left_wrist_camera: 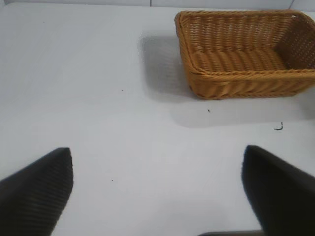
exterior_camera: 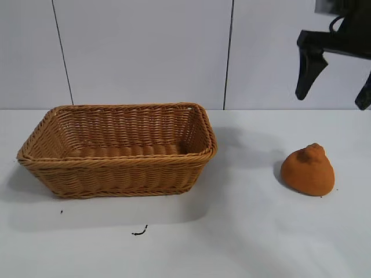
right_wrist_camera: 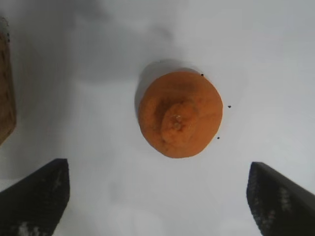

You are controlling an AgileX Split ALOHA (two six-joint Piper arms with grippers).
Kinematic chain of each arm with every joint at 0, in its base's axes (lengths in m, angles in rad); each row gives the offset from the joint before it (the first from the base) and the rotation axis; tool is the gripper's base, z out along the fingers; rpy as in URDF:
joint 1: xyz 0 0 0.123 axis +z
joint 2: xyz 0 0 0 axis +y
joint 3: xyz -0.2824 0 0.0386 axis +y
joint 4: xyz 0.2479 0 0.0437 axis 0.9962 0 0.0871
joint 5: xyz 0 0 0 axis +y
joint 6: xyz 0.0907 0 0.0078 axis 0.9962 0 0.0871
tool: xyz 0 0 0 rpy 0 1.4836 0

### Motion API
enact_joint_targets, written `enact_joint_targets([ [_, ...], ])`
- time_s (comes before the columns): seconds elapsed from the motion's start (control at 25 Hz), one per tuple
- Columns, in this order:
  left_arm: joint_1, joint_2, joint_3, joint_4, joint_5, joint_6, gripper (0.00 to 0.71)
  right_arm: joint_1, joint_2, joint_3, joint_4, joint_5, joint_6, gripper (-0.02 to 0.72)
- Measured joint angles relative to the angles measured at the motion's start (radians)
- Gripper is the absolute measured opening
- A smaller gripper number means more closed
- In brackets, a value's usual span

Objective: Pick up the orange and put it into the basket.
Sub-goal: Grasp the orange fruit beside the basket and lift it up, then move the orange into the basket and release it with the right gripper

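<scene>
The orange (exterior_camera: 308, 171) is a dull brownish-orange fruit with a knobby top, standing on the white table at the right. The wicker basket (exterior_camera: 116, 147) stands empty at the left. My right gripper (exterior_camera: 333, 87) hangs open well above the orange, its two black fingers spread wide. In the right wrist view the orange (right_wrist_camera: 179, 114) lies below, ahead of the open gripper (right_wrist_camera: 157, 184), apart from it. My left gripper (left_wrist_camera: 157, 169) is open and empty over bare table, outside the exterior view. The basket (left_wrist_camera: 246, 54) shows far off in the left wrist view.
A small dark mark (exterior_camera: 139, 231) lies on the table in front of the basket. A few dark specks lie round the orange (right_wrist_camera: 229, 106). A corner of the basket (right_wrist_camera: 6, 98) shows at the edge of the right wrist view. A white panelled wall stands behind the table.
</scene>
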Motion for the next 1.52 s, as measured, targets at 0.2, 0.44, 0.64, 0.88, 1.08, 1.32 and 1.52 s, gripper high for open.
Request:
enact_joint_targets([
  [0.2, 0.000, 0.000, 0.000, 0.000, 0.000, 0.000, 0.666, 0.000, 0.137, -0.003, 0.004, -0.015, 0.000, 0.673],
  [0.44, 0.000, 0.000, 0.000, 0.000, 0.000, 0.000, 0.666, 0.000, 0.234, -0.003, 0.007, -0.061, 0.000, 0.670],
  [0.64, 0.000, 0.000, 0.000, 0.000, 0.000, 0.000, 0.666, 0.000, 0.237, -0.005, -0.009, -0.076, 0.000, 0.438],
  [0.88, 0.000, 0.000, 0.000, 0.000, 0.000, 0.000, 0.666, 0.000, 0.235, -0.010, -0.024, -0.067, 0.000, 0.042],
  [1.08, 0.000, 0.000, 0.000, 0.000, 0.000, 0.000, 0.666, 0.000, 0.232, -0.063, -0.027, -0.012, -0.001, 0.032],
  [1.32, 0.000, 0.000, 0.000, 0.000, 0.000, 0.000, 0.666, 0.000, 0.234, -0.245, -0.027, 0.129, -0.001, 0.032],
  [1.52, 0.000, 0.000, 0.000, 0.000, 0.000, 0.000, 0.666, 0.005, 0.230, -0.424, -0.027, 0.160, 0.006, 0.032],
])
